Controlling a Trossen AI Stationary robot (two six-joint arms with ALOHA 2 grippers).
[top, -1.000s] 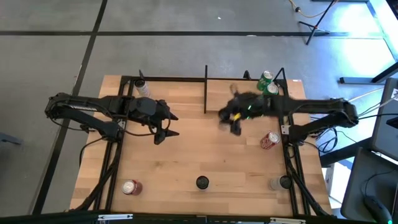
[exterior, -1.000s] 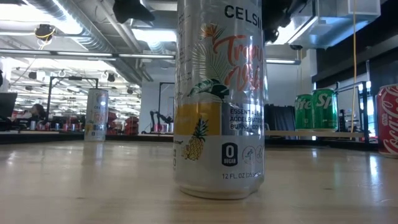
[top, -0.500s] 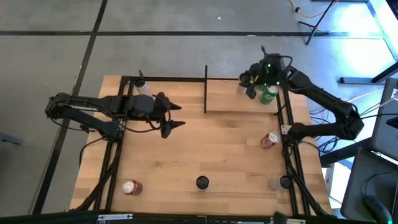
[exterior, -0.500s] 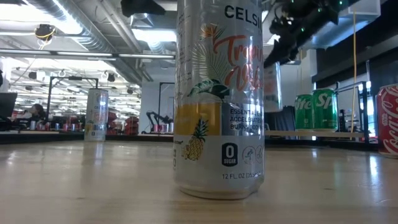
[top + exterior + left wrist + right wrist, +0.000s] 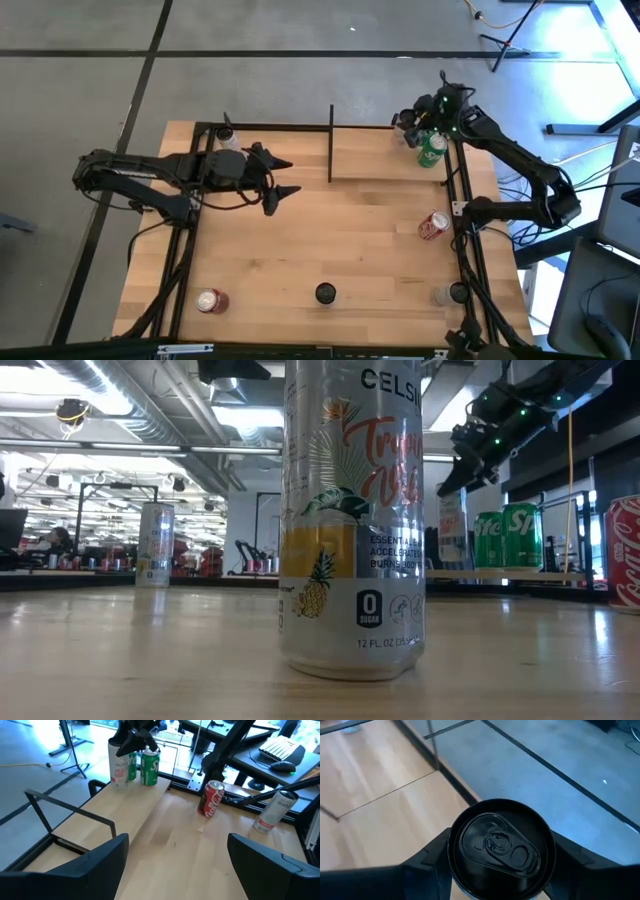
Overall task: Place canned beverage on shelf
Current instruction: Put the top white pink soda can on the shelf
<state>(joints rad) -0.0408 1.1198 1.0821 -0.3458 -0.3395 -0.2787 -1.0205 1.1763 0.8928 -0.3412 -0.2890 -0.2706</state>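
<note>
The right gripper (image 5: 412, 127) pinched a white can (image 5: 118, 766) upright over the shelf (image 5: 385, 160) at the worktop's far right corner, ready to set down, while the left gripper (image 5: 277, 177) waited spread.

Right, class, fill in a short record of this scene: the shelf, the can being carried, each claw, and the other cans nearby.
Shelf: small light-wood board with black metal rails, at the table's far right.
Carried can: white can with pink lettering and black lid, at the shelf's far right corner; contact with the board cannot be told.
Right claw: shut on that can from above.
Left claw: open, empty, above the table's left half.
On shelf: two green cans, upright beside the carried can.
Off shelf: red cola can, on the table near its right edge.
</note>
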